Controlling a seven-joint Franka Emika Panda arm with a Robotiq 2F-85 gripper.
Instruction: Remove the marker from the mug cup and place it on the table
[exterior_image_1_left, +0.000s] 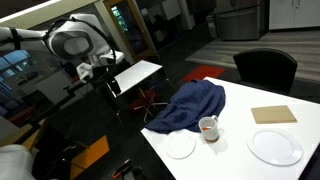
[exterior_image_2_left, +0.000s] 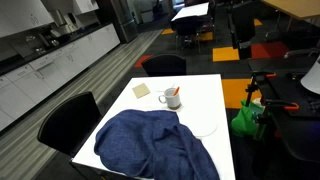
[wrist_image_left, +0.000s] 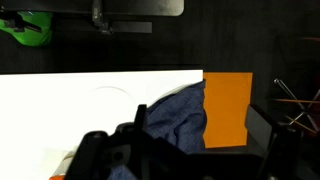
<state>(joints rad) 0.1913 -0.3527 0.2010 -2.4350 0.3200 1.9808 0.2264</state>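
The white mug cup (exterior_image_1_left: 208, 128) stands on the large white table (exterior_image_1_left: 235, 160), next to a blue cloth. The red-orange marker (exterior_image_2_left: 176, 93) leans inside the mug (exterior_image_2_left: 171, 99) and sticks out over its rim. My gripper (exterior_image_1_left: 100, 70) hangs in the air well away from the table (exterior_image_2_left: 205, 95), far from the mug; it also shows in an exterior view (exterior_image_2_left: 240, 42). In the wrist view the gripper (wrist_image_left: 200, 128) has its dark fingers wide apart and nothing between them. The mug and marker do not show clearly there.
A crumpled blue cloth (exterior_image_1_left: 190, 105) covers part of the table, also in the wrist view (wrist_image_left: 175, 115). Two flat white plates (exterior_image_1_left: 180, 146) (exterior_image_1_left: 275, 147) and a tan square (exterior_image_1_left: 273, 115) lie near the mug. A black chair (exterior_image_1_left: 265, 68) and a smaller white table (exterior_image_1_left: 135, 75) stand nearby.
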